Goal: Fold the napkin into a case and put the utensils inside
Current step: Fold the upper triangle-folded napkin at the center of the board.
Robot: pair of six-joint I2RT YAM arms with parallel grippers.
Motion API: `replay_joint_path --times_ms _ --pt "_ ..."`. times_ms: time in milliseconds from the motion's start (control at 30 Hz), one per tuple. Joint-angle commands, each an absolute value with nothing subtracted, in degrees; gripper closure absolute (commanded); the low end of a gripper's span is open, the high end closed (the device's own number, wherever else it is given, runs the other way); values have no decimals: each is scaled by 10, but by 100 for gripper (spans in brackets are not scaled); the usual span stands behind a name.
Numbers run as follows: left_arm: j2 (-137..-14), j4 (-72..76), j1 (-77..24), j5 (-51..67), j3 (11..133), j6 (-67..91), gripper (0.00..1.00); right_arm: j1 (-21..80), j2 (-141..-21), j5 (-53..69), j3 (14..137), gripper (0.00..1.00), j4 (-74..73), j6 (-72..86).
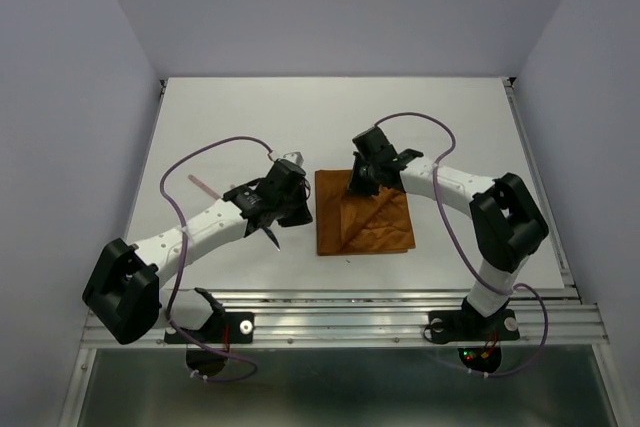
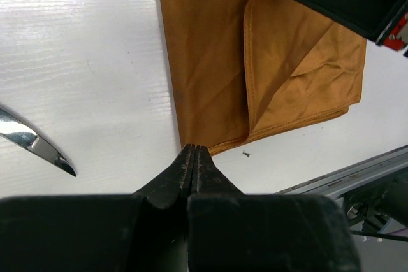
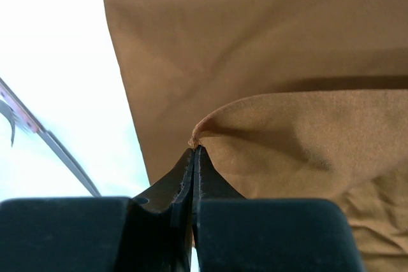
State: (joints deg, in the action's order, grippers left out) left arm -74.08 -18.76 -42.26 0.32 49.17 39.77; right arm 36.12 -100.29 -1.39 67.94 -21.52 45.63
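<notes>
The rust-orange napkin (image 1: 375,227) lies on the white table with one flap folded over itself (image 2: 299,74). My right gripper (image 1: 358,187) is above its far left part, shut on a pinched corner of the upper flap (image 3: 195,141), which rises to the fingertips. My left gripper (image 2: 194,147) is shut with nothing seen between its fingers, and its tips are in the air just left of the middle of the napkin's left edge. The utensils lie left of the napkin: a silver piece (image 2: 35,148) and a thin handle (image 3: 54,144), with a pinkish handle (image 1: 205,185) beyond my left arm.
Purple cables (image 1: 215,147) loop over both arms. The table's metal rail (image 1: 340,297) runs along the near edge, and grey walls (image 1: 330,7) close in the back and sides. A small dark speck (image 2: 246,153) lies near the napkin's front edge.
</notes>
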Motion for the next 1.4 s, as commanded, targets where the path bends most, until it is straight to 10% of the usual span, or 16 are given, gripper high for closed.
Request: replay_joint_path --times_ms 0,1367 --pt "-720 -198 -420 -13 481 407 100 364 -1023 -25 722 99 -191 446" --pt "-694 -199 -419 -4 446 432 100 364 -1139 -4 845 99 -175 445"
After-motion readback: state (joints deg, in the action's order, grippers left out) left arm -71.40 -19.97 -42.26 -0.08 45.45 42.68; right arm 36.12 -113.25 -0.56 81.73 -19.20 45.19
